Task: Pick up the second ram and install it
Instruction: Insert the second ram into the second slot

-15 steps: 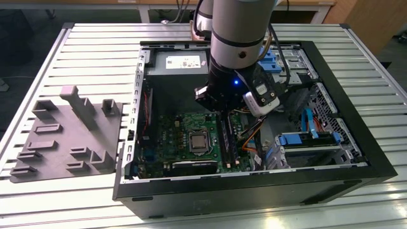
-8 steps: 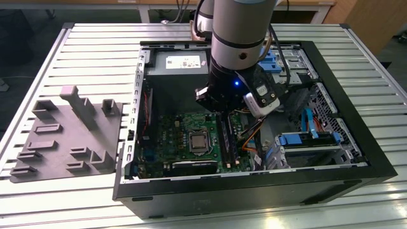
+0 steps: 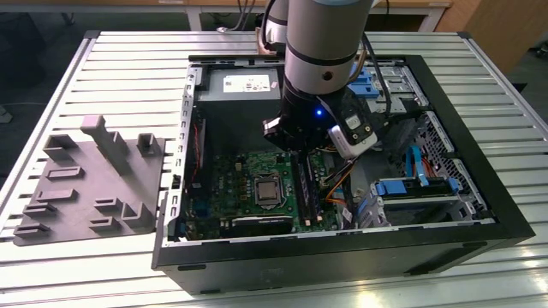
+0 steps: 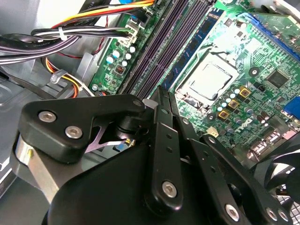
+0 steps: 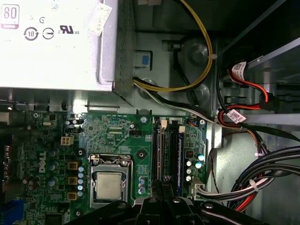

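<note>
Your gripper (image 3: pixel 296 154) hung directly over the motherboard's memory slots (image 5: pixel 168 150). The second ram (image 5: pixel 179 157) sat along a slot, parallel to them, just beneath; I couldn't tell its grip state.

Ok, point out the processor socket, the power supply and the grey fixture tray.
processor socket (image 5: pixel 108 185), first wrist view, on its metal lid.
power supply (image 5: pixel 56 51), first wrist view, on its labelled face.
grey fixture tray (image 3: pixel 86 186), exterior view, on its flat base.

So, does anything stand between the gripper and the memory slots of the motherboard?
Nothing visible does. The gripper hangs just above the memory slots; the cables lie beside the motherboard, not across the slots.
</note>
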Controlling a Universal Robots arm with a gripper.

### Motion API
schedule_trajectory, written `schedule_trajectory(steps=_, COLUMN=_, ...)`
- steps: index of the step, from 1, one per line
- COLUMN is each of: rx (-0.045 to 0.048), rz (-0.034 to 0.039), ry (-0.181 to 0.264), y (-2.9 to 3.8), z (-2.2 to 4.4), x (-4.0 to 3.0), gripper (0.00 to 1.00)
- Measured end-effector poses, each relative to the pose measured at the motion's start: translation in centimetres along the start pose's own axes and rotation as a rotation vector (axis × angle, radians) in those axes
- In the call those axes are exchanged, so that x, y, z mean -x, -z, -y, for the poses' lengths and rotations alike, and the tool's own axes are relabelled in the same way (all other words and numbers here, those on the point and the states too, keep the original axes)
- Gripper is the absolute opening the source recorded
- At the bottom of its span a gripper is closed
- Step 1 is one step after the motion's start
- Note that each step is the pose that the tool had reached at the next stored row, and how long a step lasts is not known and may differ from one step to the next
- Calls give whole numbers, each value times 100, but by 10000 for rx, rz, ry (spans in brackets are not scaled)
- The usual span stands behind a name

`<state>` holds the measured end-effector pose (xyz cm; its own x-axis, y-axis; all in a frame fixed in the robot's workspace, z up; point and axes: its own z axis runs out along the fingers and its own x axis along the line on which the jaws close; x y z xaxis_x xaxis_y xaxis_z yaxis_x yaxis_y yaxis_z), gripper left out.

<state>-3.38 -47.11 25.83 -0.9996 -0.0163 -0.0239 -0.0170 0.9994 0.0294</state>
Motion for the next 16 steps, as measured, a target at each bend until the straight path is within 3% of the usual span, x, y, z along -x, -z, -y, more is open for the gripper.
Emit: schedule_trajectory(steps=16, rx=-6, rz=-1, ry=0, y=-3, z=22, x=13, gripper=12)
